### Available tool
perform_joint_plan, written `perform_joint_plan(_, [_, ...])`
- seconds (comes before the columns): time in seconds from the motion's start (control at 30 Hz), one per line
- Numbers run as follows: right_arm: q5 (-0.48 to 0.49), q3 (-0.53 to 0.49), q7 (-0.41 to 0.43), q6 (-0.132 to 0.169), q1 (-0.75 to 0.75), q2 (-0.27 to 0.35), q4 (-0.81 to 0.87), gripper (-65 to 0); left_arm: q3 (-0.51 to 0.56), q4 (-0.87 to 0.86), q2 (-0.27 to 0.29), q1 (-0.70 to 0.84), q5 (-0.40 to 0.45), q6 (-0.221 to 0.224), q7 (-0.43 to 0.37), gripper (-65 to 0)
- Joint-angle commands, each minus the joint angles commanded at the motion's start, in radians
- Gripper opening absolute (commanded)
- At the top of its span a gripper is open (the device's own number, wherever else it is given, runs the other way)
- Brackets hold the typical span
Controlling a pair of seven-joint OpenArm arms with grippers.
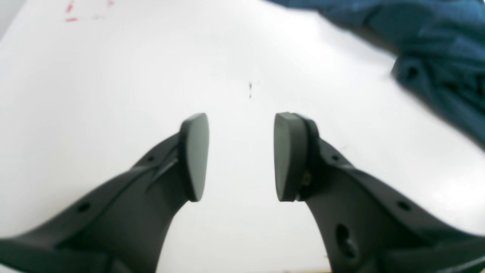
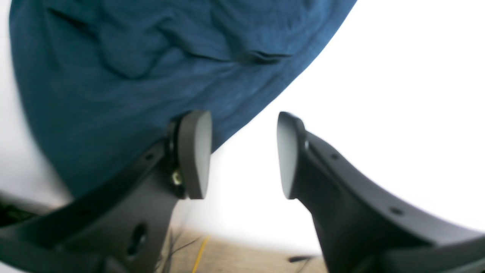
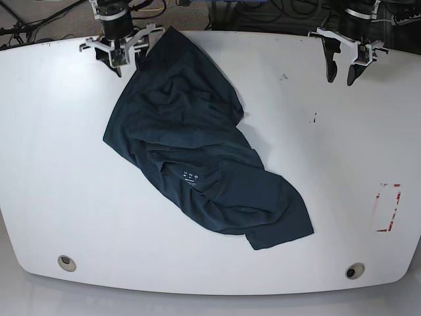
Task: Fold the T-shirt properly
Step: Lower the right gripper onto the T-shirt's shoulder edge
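The dark navy T-shirt [image 3: 197,151] lies crumpled and wrinkled on the white table [image 3: 52,164], stretching from the far left corner to the front centre, with small white label text [image 3: 189,176] showing. My right gripper [image 3: 123,60] hovers open at the shirt's far end. In the right wrist view the gripper [image 2: 242,151] has one finger over the T-shirt [image 2: 144,68] edge and the other over bare table, holding nothing. My left gripper [image 3: 341,74] is open at the far right, away from the cloth. In the left wrist view the gripper [image 1: 241,155] is above bare table, with the T-shirt [image 1: 435,45] at upper right.
Red tape marks [image 3: 388,207] sit near the table's right edge, and a small dark speck [image 3: 314,118] lies right of centre. Two round holes [image 3: 66,263] [image 3: 354,270] mark the front edge. Cables [image 3: 263,13] run behind the table's far edge.
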Motion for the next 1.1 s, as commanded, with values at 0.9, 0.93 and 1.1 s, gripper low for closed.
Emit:
perform_joint_plan(0.9, [0.192, 0.051, -0.211, 0.038, 0.249, -0.011, 0.007, -29.8, 0.005, -0.020, 0.043, -0.103, 0.029, -0.008, 0.022, -27.2])
perform_joint_plan(0.93, [0.214, 0.056, -0.221, 0.046, 0.245, -0.012, 0.009, -28.3, 0.005, -0.020, 0.049, -0.101, 0.031, -0.009, 0.024, -27.2])
perform_joint_plan(1.1, [0.282, 0.074, -0.281, 0.071, 0.260, -0.014, 0.007, -21.9, 0.006, -0.015, 0.062, -0.131, 0.022, -0.012, 0.069, -27.4])
